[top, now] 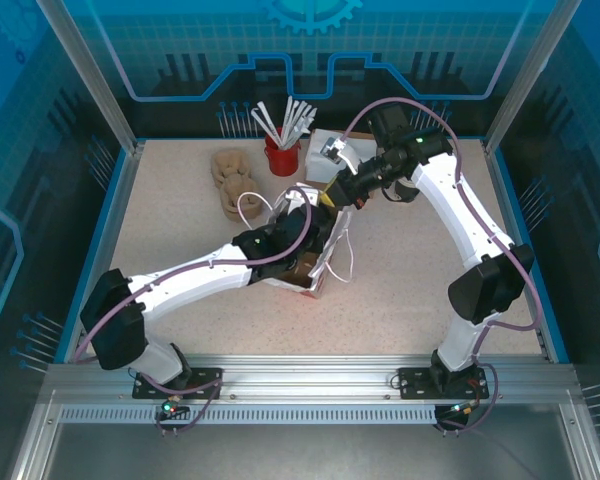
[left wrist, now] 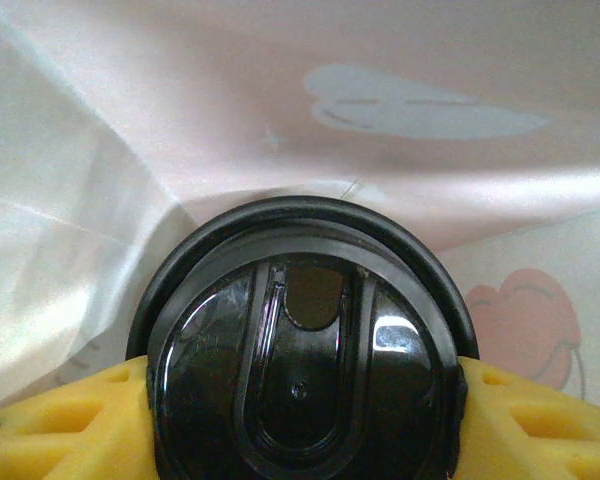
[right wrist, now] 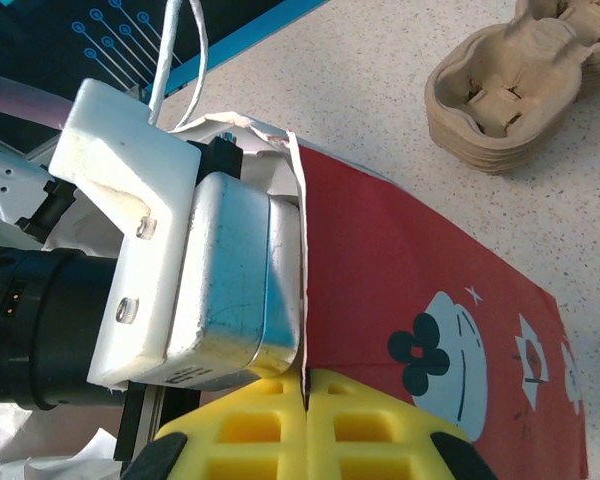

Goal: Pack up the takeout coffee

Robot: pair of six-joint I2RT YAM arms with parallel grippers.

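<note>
Noted left gripper (left wrist: 302, 425) clenched on the takeout coffee (left wrist: 302, 350), yellow fingers (left wrist: 50, 425) pressed against either side of the round black lid, sip hole facing the wrist camera. Found the cup inside the bag (right wrist: 430, 290): pale inner paper walls close ahead of that gripper and to both its sides, creased, faint print showing through. Could not see the cup's sides below the lid.

Logged right gripper (right wrist: 306, 425) pinched shut on the bag's upper edge, yellow pads together with the paper sheet between them, red outer face with flower and cup motifs stretching away to its right. Marked the left arm's white and silver wrist housing (right wrist: 190, 280) just left of the right gripper, right against the bag's rim and crowding the mouth, with a white cord handle (right wrist: 185, 50) looping above it.

From above, placed stacked cardboard cup carriers (top: 232, 182) beyond and left of both grippers, a red cup of white sticks (top: 282, 155) and a white box (top: 325, 148) farther back, all apart from the bag on the speckled table (top: 410, 300)
</note>
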